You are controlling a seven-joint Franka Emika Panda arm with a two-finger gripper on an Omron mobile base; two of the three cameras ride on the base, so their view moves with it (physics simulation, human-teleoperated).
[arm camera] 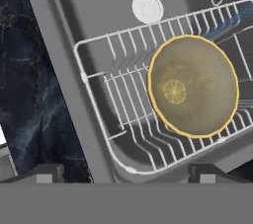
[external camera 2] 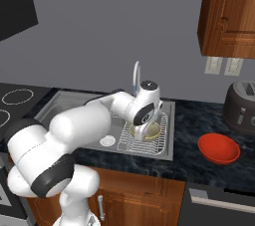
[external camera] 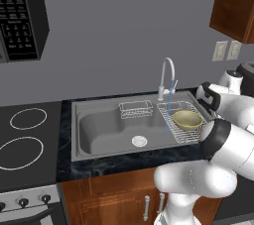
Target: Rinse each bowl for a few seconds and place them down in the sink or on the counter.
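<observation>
A tan bowl [arm camera: 193, 86] sits upright in the wire rack [arm camera: 118, 104] on the right side of the sink [external camera: 99, 130]; it also shows from the base as the tan bowl [external camera: 187, 119] and the tan bowl [external camera 2: 151, 131]. My gripper [arm camera: 127, 173] hangs above the rack, open, with nothing between its fingers, and the bowl lies ahead of it. A red bowl [external camera 2: 218, 148] rests on the dark counter [external camera 2: 194, 120] right of the sink. A thin blue stream [external camera: 169, 107] runs from the tap [external camera: 167, 73] down beside the tan bowl.
A second small wire basket [external camera: 136, 109] hangs at the back of the large basin, whose drain [external camera: 139, 141] lies in the middle. A stovetop [external camera: 27, 140] lies to the left of the sink. A dark toaster [external camera 2: 241, 104] stands on the counter behind the red bowl.
</observation>
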